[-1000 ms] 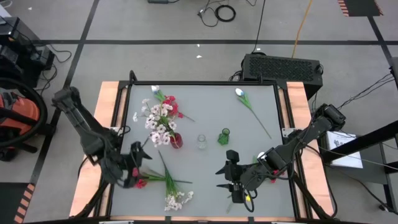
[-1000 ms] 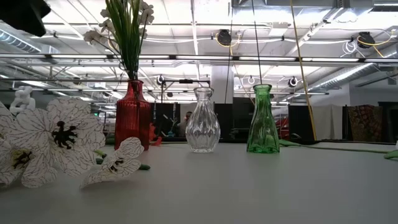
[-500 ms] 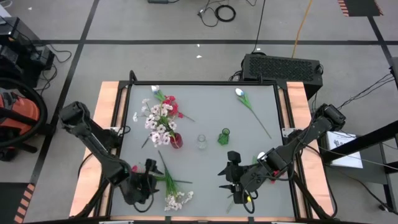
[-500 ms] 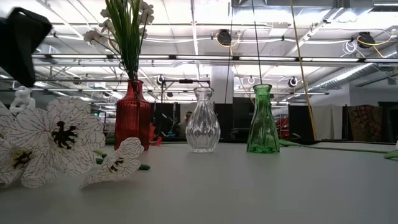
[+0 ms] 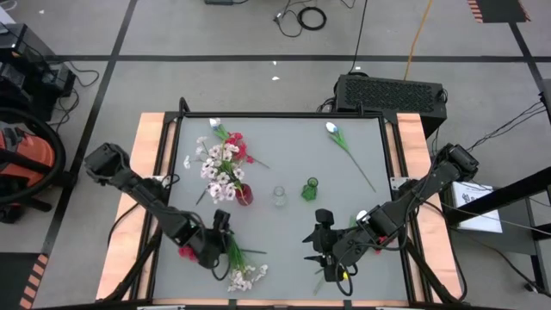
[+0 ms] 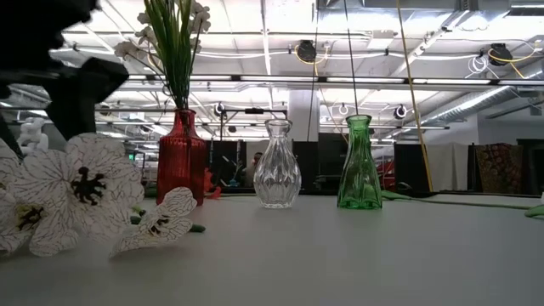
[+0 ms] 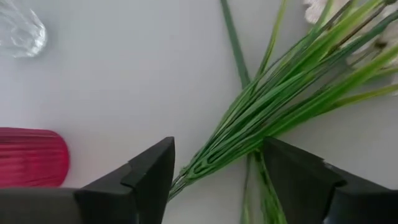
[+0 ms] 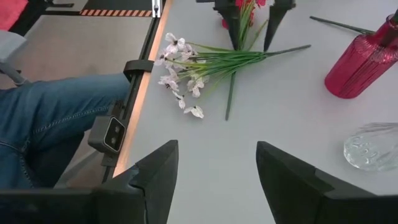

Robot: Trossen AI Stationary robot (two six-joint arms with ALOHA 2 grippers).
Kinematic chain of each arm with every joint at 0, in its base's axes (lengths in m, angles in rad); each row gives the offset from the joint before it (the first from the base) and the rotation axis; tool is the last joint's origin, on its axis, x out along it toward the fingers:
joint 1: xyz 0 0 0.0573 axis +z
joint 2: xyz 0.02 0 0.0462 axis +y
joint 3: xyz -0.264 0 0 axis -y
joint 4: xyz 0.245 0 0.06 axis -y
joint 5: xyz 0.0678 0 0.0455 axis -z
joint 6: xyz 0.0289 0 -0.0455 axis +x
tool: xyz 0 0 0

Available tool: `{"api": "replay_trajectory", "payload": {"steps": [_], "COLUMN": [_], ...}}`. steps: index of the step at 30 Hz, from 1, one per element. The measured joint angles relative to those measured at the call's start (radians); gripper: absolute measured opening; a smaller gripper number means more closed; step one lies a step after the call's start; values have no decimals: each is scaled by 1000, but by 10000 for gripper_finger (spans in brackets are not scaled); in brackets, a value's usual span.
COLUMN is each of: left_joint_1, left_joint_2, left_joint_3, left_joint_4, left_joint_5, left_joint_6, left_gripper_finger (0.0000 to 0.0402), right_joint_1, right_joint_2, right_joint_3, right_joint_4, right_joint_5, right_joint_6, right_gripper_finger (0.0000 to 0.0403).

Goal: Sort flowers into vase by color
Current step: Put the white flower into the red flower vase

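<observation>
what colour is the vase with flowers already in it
Red vase, ribbed glass, clearest in the low view.

Black vented box [image 5: 391, 92] sits behind my bench [image 5: 284, 258]. Orange vacuum [image 5: 21, 164] left on the floor. Coiled cable [image 5: 312, 17] beyond. A person's jeans-clad leg [image 8: 56, 115] beside the bench edge.

Left hand [image 5: 225, 244] now down astride the pinkish-white sprig's stems [image 7: 261, 118], fingers narrowing.
</observation>
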Motion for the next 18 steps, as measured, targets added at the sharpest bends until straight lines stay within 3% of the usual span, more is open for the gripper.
{"api": "replay_trajectory", "payload": {"steps": [8, 18], "left_joint_1": [48, 86], "left_joint_2": [0, 29], "left_joint_3": [0, 0], "left_joint_4": [-12, -47], "left_joint_5": [87, 94], "left_joint_6": [114, 182], "left_gripper_finger": [241, 241], "right_joint_1": [0, 0], "right_joint_2": [0, 0], "right_joint_3": [0, 0], "right_joint_4": [0, 6], "right_joint_5": [0, 1], "right_joint_6": [2, 1], "right_gripper_finger": [208, 208]}}
